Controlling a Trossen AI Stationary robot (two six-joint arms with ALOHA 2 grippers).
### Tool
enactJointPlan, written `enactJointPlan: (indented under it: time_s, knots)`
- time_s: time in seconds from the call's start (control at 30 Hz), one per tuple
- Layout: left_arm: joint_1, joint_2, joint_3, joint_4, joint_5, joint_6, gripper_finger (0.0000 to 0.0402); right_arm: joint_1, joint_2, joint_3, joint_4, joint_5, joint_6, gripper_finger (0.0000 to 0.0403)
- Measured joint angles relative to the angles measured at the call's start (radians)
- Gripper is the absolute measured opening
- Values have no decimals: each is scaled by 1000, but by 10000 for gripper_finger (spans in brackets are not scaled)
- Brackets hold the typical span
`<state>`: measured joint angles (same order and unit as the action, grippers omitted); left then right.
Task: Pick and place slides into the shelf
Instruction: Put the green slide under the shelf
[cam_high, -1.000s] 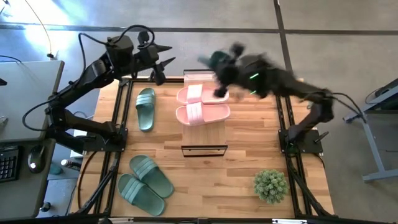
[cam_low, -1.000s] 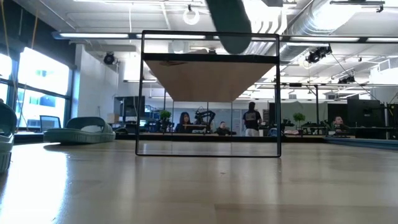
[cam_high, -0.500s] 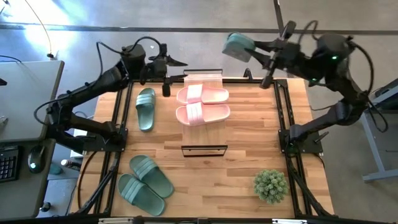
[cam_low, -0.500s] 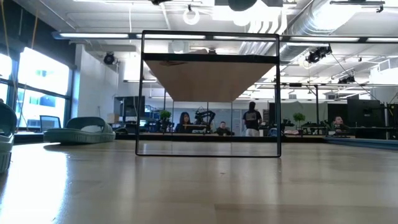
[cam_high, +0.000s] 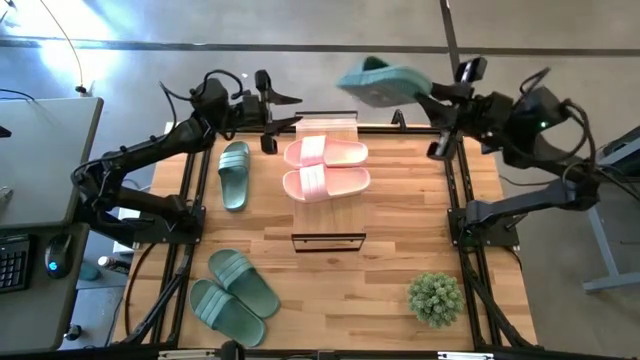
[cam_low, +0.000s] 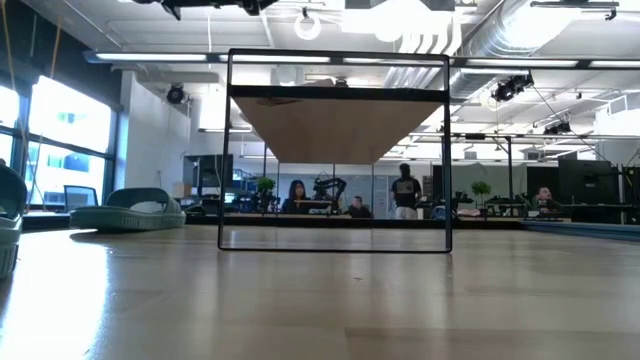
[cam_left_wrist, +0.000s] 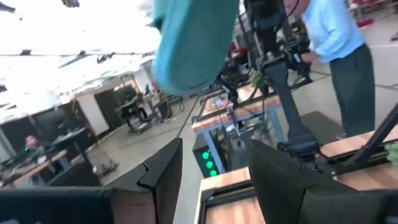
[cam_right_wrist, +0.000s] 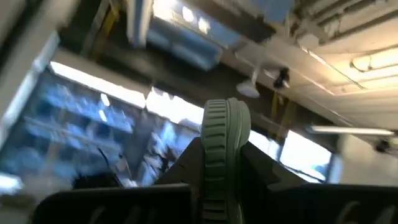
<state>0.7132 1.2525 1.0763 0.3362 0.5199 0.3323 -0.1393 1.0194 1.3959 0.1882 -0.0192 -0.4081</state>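
Right gripper (cam_high: 425, 90) is clamped on a green slide (cam_high: 378, 82), held high beyond the table's far edge, above and just behind the shelf (cam_high: 328, 124). Left gripper (cam_high: 282, 108), fingers apart and empty, is held near the shelf's left end. Two pink slides (cam_high: 326, 167) are seen on the shelf top; one green slide (cam_high: 234, 174) beside it, two more (cam_high: 233, 295) at the near-left corner.

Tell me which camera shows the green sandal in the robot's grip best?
The high view: the green sandal shows whole, shut in the right gripper above the table's far edge. The right wrist view shows only its ribbed edge, the left wrist view a blurred part, the low view nothing.
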Motion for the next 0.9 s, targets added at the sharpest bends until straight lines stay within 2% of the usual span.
enactJointPlan:
  time_s: [0.17,0.4,0.73,0.9]
  knots:
    - [0,47,-1,66,88,27,168,-43,-21,-84,137,-165,167,32]
    - [0,104,-1,127,208,64,168,-79,4,-103,139,-173,225,32]
    - [0,139,-1,192,156,11,168,-79,61,-103,175,-211,253,32]
    - [0,139,-1,235,256,-20,168,-93,68,-101,182,-218,255,32]
